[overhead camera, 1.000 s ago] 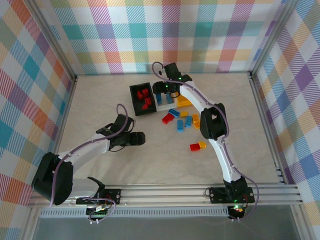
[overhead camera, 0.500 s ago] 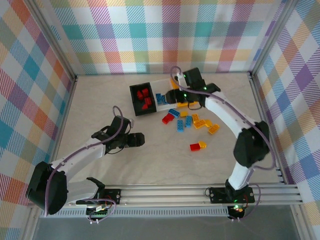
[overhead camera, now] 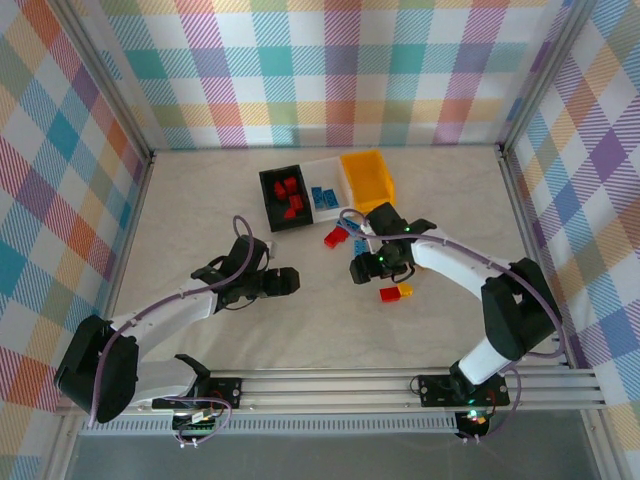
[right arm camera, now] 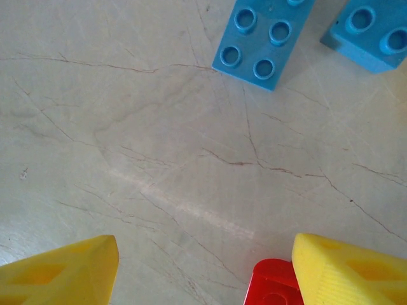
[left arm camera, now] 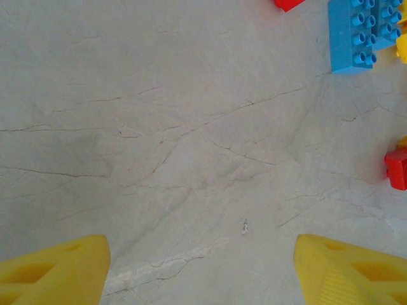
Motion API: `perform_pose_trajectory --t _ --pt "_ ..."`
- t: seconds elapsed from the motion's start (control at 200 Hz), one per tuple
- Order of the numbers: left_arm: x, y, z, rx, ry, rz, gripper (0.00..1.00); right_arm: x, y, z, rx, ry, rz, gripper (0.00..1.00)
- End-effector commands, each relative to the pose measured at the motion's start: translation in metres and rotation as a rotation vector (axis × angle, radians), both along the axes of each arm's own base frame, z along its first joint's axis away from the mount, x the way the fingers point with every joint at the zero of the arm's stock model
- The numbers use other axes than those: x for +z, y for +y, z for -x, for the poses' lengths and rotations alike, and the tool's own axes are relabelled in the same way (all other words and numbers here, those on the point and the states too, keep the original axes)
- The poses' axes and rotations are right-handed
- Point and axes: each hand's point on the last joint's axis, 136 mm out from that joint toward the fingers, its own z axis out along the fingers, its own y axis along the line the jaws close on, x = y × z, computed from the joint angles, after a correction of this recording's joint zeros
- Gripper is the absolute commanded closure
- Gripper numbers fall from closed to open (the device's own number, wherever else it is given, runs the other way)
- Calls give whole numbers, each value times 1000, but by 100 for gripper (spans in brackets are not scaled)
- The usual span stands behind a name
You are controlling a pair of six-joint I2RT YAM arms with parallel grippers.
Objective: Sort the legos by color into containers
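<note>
Fingers spread and empty on left gripper [left arm camera: 200, 270] and right gripper [right arm camera: 205, 273]; red lego [right arm camera: 273, 287] below one right fingertip looks light, rigid, slick, so pinch its flat sidewalls.

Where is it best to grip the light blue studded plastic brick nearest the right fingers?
From above, across the two long side walls of the light blue studded plastic brick: it lies flat, studs up, both sides free.

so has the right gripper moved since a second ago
Yes. The right gripper was over the white bin at the back; it has come toward the near edge and is now near the red lego.
</note>
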Motion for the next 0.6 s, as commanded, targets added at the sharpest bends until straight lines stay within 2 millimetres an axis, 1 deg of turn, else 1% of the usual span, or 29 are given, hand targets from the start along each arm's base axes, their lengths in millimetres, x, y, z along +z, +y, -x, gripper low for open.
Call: perform_pose_trajectory --t 0.0,0.09,0.205,0.22,0.275,0.455,0.595 --pt "-1 -3 2 2 4 10 22 -3 10 -11 -25 -11 -25 26" --pt "-2 0 3 6 4 -7 20 -11 14 -21 -63 8 -13 25" --pt "2 4 1 9 -16 -26 17 -28 17 -27 -100 44 9 24" --pt "-2 8 6 8 5 -46 17 -29 17 -28 -108 43 13 24" --pt "-1 10 7 8 3 -59 16 -35 17 -32 -124 42 23 24" --pt "-2 12 5 -1 -1 -80 15 -44 19 -52 -162 13 55 25" --pt "-3 12 4 -7 1 -91 15 -46 23 -69 -190 -14 67 27"
